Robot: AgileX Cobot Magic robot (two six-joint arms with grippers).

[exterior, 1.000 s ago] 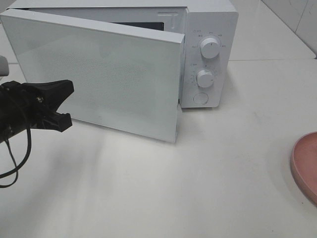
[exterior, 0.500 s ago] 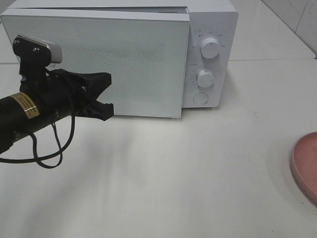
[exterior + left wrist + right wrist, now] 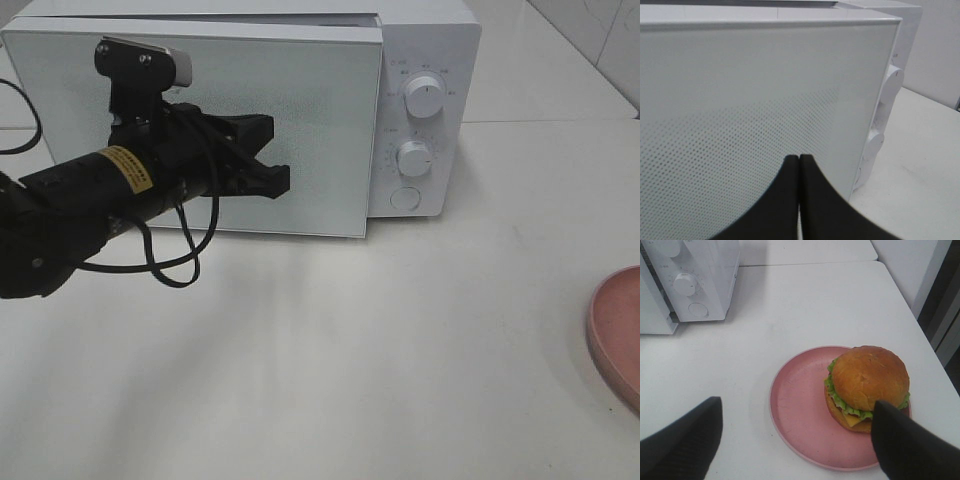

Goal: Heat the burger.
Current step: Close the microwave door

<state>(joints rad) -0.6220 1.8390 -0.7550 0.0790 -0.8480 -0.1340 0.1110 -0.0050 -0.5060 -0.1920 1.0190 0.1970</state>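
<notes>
The burger (image 3: 869,385) sits on a round pink plate (image 3: 800,410) on the white table, seen in the right wrist view; in the exterior high view only the plate's rim (image 3: 618,335) shows at the right edge and the burger is out of frame. My right gripper (image 3: 797,407) hangs open above the plate, one finger (image 3: 685,440) on each side, touching nothing. The white microwave (image 3: 425,60) stands at the back with its door (image 3: 320,130) almost flat against the body. My left gripper (image 3: 272,172) is shut and empty, its tips (image 3: 799,159) right at the door's front.
Two knobs (image 3: 424,98) and a round button (image 3: 404,198) sit on the microwave's right panel. The left arm's black cable (image 3: 165,270) loops down toward the table. The table's right edge (image 3: 920,335) runs close to the plate.
The microwave door has swung from ajar to almost flat against the body. My left gripper has travelled to the right along the door front, staying shut.
</notes>
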